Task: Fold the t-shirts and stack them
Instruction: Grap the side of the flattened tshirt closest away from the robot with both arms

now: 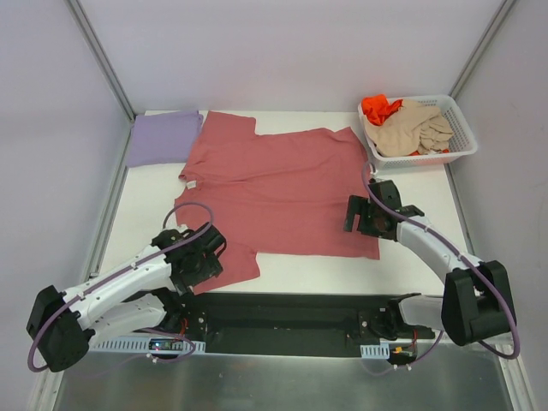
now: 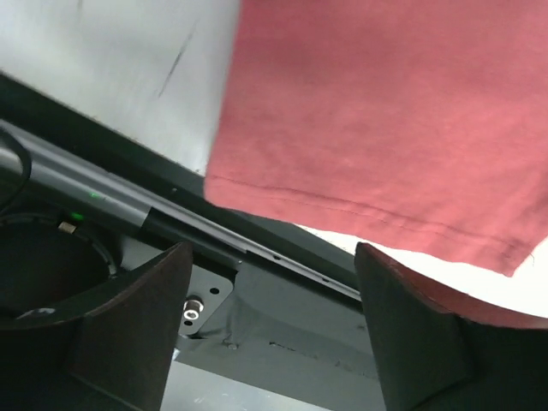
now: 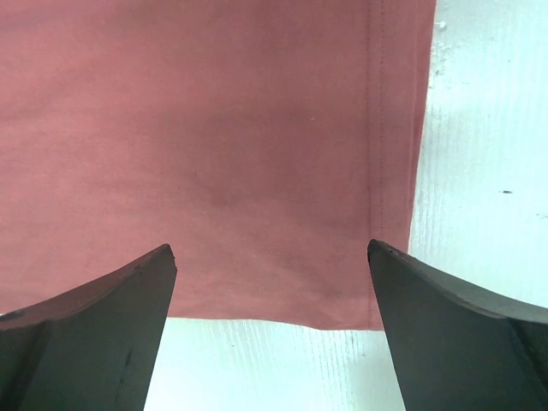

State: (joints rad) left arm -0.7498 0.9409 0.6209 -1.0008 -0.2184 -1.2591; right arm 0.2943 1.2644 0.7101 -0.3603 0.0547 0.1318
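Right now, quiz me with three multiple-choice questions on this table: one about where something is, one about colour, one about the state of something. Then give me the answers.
1. Where is the folded purple shirt?
A. at the far left corner of the table
B. at the near right corner
C. in the middle

2. What colours of cloth are in the basket?
A. beige and orange
B. black and yellow
C. blue and green

3. How is the red shirt lying?
A. rolled up
B. spread out flat
C. folded into a square

Answers:
1 A: in the top view it sits against the far left edge.
2 A: beige cloth fills the basket, with orange cloth behind it.
3 B: its body and sleeves lie open across the table.
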